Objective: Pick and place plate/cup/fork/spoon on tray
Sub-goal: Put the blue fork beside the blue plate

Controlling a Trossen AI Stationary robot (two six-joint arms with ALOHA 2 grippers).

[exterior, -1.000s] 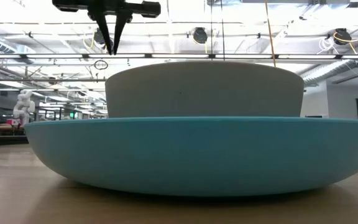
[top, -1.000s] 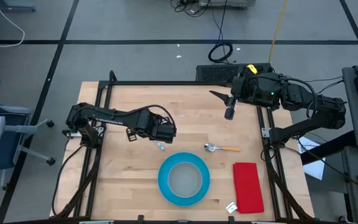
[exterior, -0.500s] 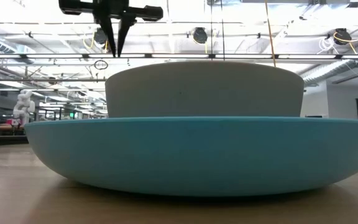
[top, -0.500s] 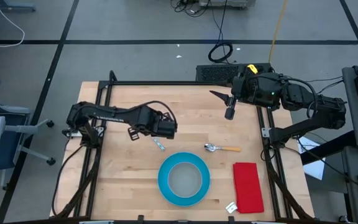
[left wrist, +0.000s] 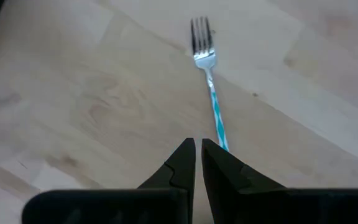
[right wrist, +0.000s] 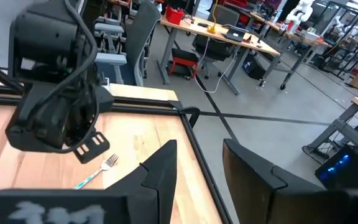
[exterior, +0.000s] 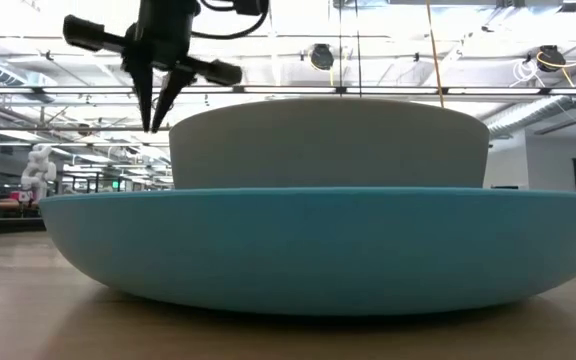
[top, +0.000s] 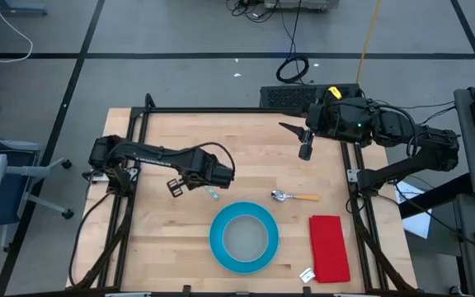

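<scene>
The bright-blue plate (top: 218,239) lies on the wooden table near the front, with the pale-grey cup (top: 245,238) standing in it; both fill the low view, cup (exterior: 328,145) on plate (exterior: 318,250). The fork (top: 213,195) lies flat on the table just beyond the plate's far left. In the left wrist view the fork (left wrist: 207,74) shows a blue-and-white striped handle. My left gripper (top: 218,183) hangs above the handle end, fingers shut (left wrist: 198,149), clear of the table (exterior: 152,125). The spoon (top: 293,196) lies right of the fork. My right gripper (top: 304,151) waits open (right wrist: 201,165) at the far right.
A red rectangular cloth (top: 329,247) lies at the front right, with a small white piece (top: 307,275) by its near left corner. A black frame rail (top: 246,110) runs round the table. Bare wood lies between the fork and the far edge.
My left gripper has come down toward the fork and a little toward the table's left edge, and has rolled about its own axis so that it now hangs tilted. The fork, plate, cup and spoon have stayed where they were.
</scene>
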